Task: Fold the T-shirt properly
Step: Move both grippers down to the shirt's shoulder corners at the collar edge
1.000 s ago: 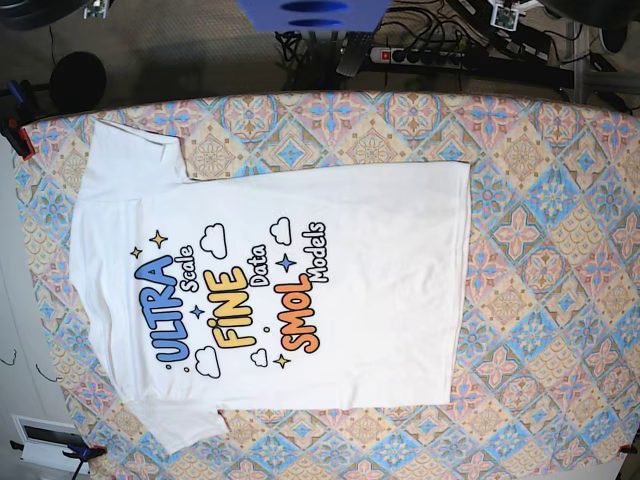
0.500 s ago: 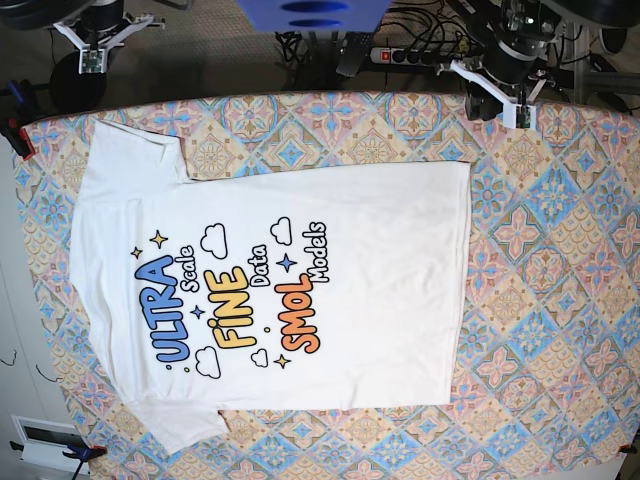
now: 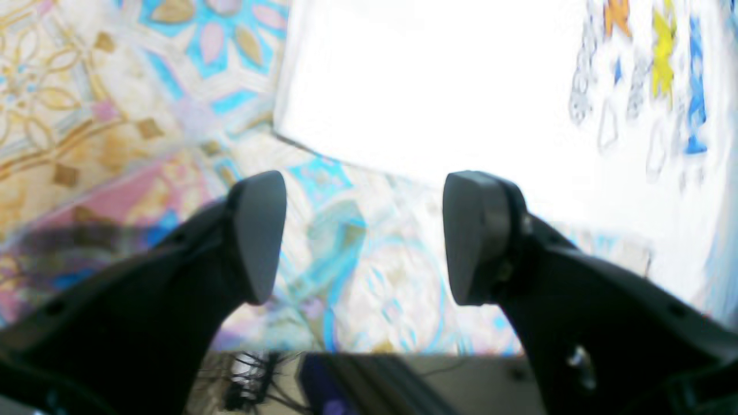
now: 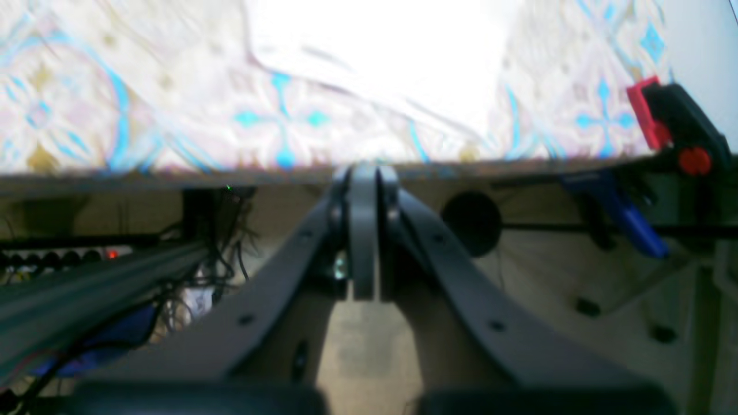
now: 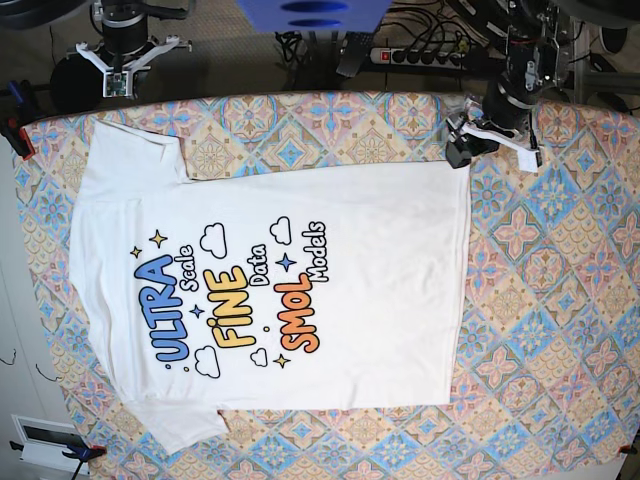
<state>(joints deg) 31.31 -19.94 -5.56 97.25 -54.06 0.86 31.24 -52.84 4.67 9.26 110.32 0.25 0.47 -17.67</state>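
With my left gripper (image 3: 366, 239) spread near the T-shirt's (image 5: 390, 290) hem corner and my right gripper (image 4: 364, 233) closed beyond its sleeve, I might pinch just 1 layer, my height above it being unclear, and skew the fold.

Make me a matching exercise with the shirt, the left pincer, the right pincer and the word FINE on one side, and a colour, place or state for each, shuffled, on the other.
1. T-shirt
2. left pincer
3. right pincer
4. the word FINE

A. shut, beyond the table's edge
B. yellow
C. lying flat, print side up
D. open, near a hem corner

Pairs: 1-C, 2-D, 3-A, 4-B
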